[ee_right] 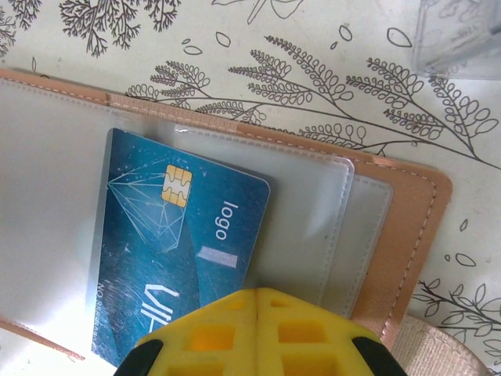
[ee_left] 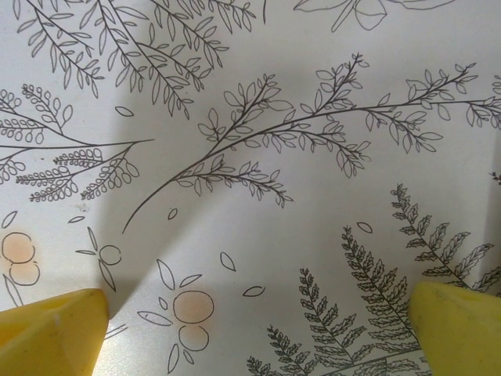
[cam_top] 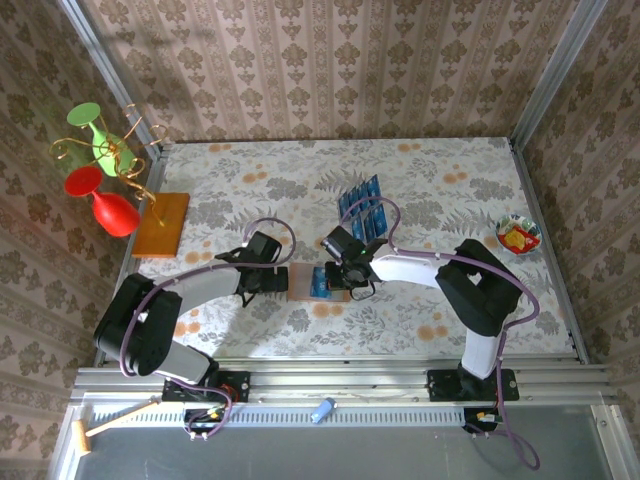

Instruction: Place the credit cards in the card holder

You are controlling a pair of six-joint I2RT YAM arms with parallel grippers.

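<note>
The card holder (cam_top: 301,284) lies open on the tablecloth between my two grippers; in the right wrist view it is a brown leather holder (ee_right: 407,227) with clear greyish pockets. One blue credit card (ee_right: 180,251) with a gold chip lies tucked partly under a clear pocket. My right gripper (ee_right: 258,294) is shut, its yellow fingertips pressed together at the card's near edge, most likely pinching it. Several more blue credit cards (cam_top: 362,208) stand in a clear rack behind it. My left gripper (cam_top: 272,283) sits left of the holder, open wide (ee_left: 258,333) over bare cloth.
An orange-brown board (cam_top: 163,223) holding a wire stand with a red and a green glass stands at the far left. A small bowl of sweets (cam_top: 518,236) sits at the right edge. The clear rack's corner (ee_right: 462,31) lies just beyond the holder.
</note>
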